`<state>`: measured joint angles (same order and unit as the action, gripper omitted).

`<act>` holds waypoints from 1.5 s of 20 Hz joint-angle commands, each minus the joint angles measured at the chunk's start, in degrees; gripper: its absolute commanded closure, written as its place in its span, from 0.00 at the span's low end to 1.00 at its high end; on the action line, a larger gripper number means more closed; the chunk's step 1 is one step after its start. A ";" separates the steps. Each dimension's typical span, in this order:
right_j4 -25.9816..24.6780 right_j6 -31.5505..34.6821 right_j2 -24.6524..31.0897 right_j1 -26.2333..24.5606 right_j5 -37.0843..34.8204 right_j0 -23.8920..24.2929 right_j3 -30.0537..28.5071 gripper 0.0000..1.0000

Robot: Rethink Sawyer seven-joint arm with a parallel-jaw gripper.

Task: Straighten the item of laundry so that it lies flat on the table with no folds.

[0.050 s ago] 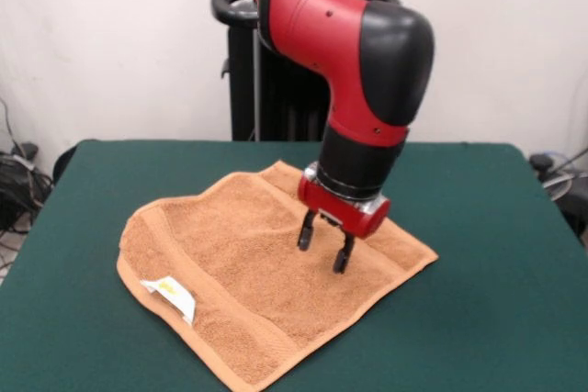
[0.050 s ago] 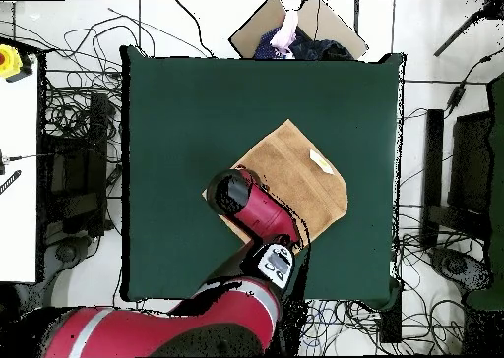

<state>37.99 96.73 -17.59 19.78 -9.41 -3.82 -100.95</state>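
Hovering open-fingered, the claw just above the towel, its folded label corner lying down-left on the desk.

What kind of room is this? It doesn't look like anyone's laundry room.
Most likely a robotics lab or test room. A red and black robot arm works over a towel on a green felt-covered table, and loose cables and equipment lie on the floor around it.
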 commanded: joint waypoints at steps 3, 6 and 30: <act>-3.70 7.41 8.66 -3.26 1.24 4.47 3.93 0.00; -5.35 6.66 11.12 -2.76 2.38 6.76 3.46 0.00; -5.91 10.17 5.09 -10.73 -0.64 1.79 11.19 0.00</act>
<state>31.45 96.73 -18.00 16.18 -8.53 -0.66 -97.79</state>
